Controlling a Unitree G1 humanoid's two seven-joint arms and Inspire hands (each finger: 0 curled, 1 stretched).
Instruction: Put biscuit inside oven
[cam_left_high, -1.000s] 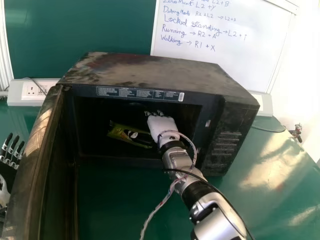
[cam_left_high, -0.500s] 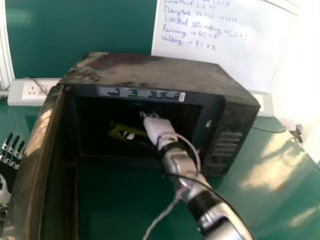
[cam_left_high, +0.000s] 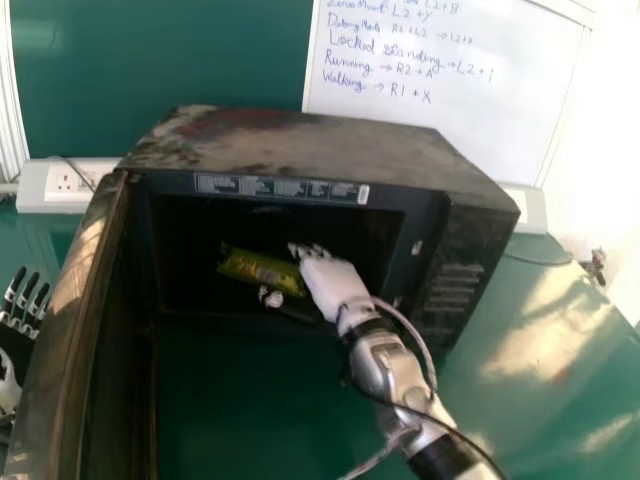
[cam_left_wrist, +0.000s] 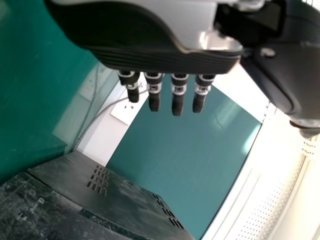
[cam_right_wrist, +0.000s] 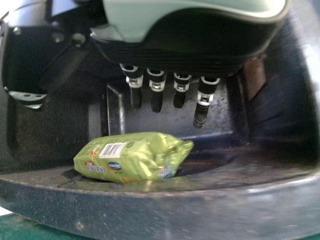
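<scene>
Reaching in through the front of the oven (cam_left_high: 310, 150), we have our right arm (cam_left_high: 390, 375) stretched from the near side, with the right hand (cam_left_high: 332, 285) just within the opening. Its fingers (cam_right_wrist: 156, 97) are straight and wide of the thumb, and we hold nothing in them. Left of the oven's opening, the door (cam_left_high: 60, 350) stands swung out toward us. Beyond that door, farther to the oven's left, we have our left hand (cam_left_high: 14, 345), its fingers straight and spread a little, around nothing.

The biscuit packet (cam_left_high: 262, 272), green and shiny, lies on its side on the oven floor, near the front rim (cam_right_wrist: 150, 210) and left of our right hand. In the right wrist view we see its barcode and crimped end, with our fingers apart from it. Whether our thumb touches it, we cannot tell.

Under the oven we see the green table (cam_left_high: 530, 330), which reaches out to its right. Behind the oven on the left is a white socket strip (cam_left_high: 40, 185). Farther back we see a green wall panel (cam_left_high: 160, 60), and behind the oven's right half a whiteboard (cam_left_high: 450, 120) with handwriting on it.
</scene>
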